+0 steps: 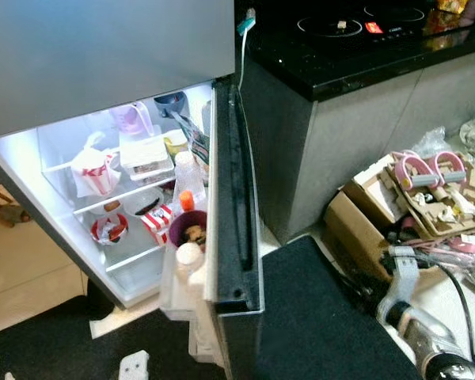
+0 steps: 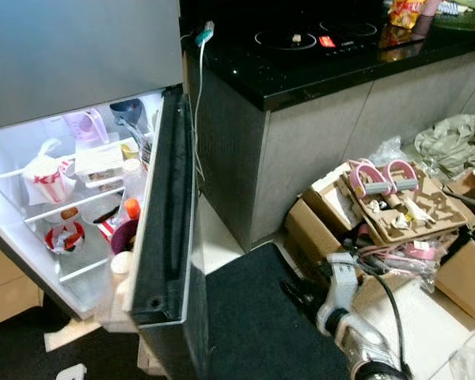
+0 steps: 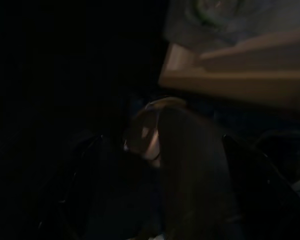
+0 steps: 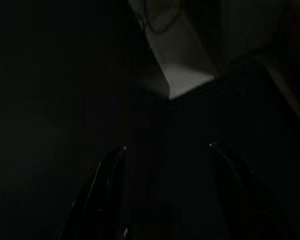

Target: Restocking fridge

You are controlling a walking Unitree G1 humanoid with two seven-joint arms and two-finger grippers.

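Observation:
The fridge (image 1: pixel 63 158) stands open and lit, its door (image 1: pixel 236 198) swung out toward me. Its shelves hold a red-and-white bucket (image 1: pixel 93 170), a white box (image 1: pixel 146 154) and a red bowl (image 1: pixel 109 229). An orange-capped bottle (image 1: pixel 187 199) and a purple cup (image 1: pixel 188 228) sit in the door rack. My right gripper (image 4: pixel 170 190) hangs low at the right over a black mat (image 1: pixel 317 317), open with nothing between its fingers. In the dark left wrist view, my left gripper (image 3: pixel 170 180) is shut on a brownish rounded container (image 3: pixel 180 165).
A black counter with a cooktop (image 1: pixel 364 39) runs to the right of the fridge. Open cardboard boxes (image 1: pixel 364 214) full of clutter sit on the floor at the right. A cable (image 1: pixel 242 47) hangs over the counter edge by the door.

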